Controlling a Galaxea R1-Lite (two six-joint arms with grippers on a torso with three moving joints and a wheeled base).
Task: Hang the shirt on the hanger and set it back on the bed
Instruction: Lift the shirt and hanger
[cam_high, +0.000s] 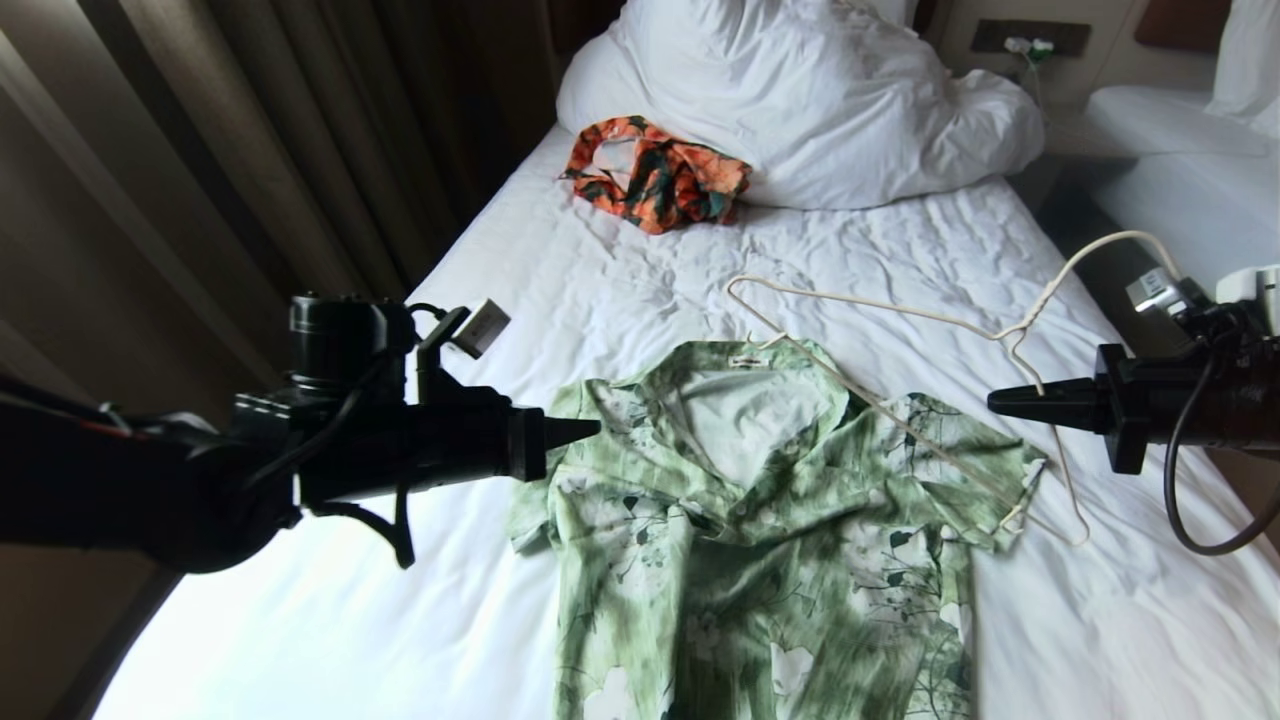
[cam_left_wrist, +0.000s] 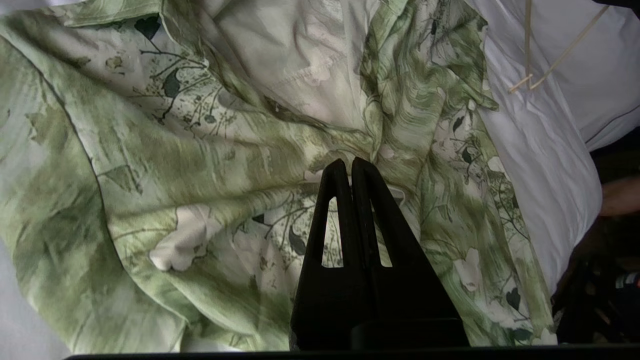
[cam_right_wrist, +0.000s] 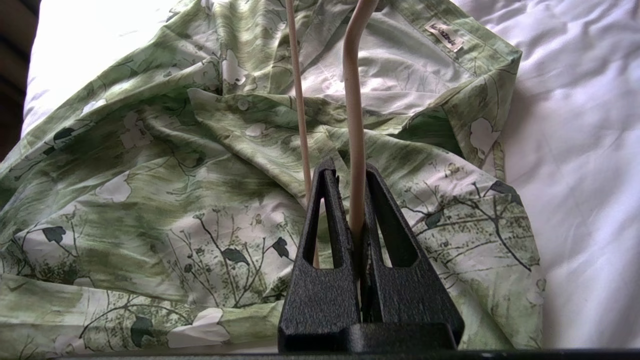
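While the right tool (cam_right_wrist: 350, 172) pinches the thin wire of the hanger (cam_high: 900, 320) near its hook, over the bed's right edge, the left tool (cam_left_wrist: 348, 167) hovers pressed together and empty above the shirt (cam_high: 760, 520); the shirt lies spread, collar open, at the middle of the bed (cam_high: 560, 300), one hanger arm above its right shoulder; soft, light, floppy cloth, best taken at the collar or shoulder seam; the wire looks light, springy, slippery; no containers here.
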